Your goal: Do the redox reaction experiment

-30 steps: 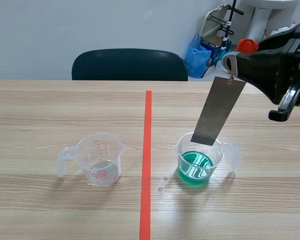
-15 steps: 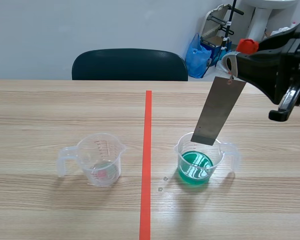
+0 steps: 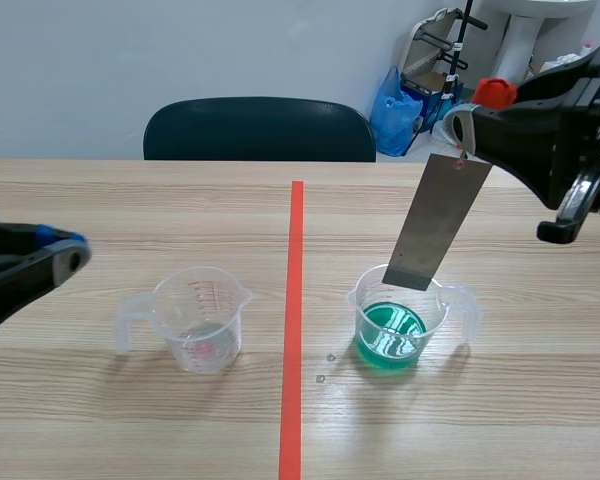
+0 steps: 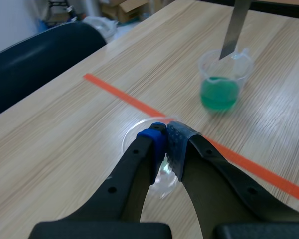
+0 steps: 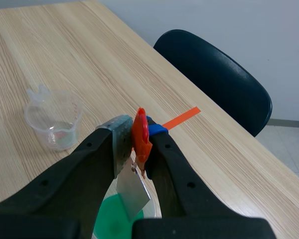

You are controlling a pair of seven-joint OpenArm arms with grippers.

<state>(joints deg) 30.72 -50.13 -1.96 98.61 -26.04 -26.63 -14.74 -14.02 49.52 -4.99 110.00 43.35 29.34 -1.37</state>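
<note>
- Scene view shows my right pincer (image 3: 462, 128) raised over the right side of the table (image 3: 100, 420). It is clamped on an orange clip (image 5: 141, 142), and a grey metal strip (image 3: 438, 222) hangs tilted from that clip.
- The strip's lower edge sits at the mouth of the green beaker (image 3: 390, 335), about level with the rim. The green liquid lies low in the beaker, and the strip looks clear of it, though this angle does not settle that.
- My left pincer (image 3: 65, 255) comes in well above the table from the left with its fingers pressed together on nothing. It is near the clear beaker (image 3: 200, 320), which holds only a little clear liquid and stands across the orange tape line (image 3: 294, 300) from the green one.
- Left wrist view puts the clear beaker under my closed fingertips, partly hidden by them.
- As I judge it, the step in hand is dipping the strip into the green solution, and the immersion itself is not yet done.
- The next move calls for my left pincer to reach across to the strip while the right one holds still. A slanted edge catching the wall could tip so light a beaker.
- My hold on the clip must not slacken, and my left pincer should go to the strip.
</note>
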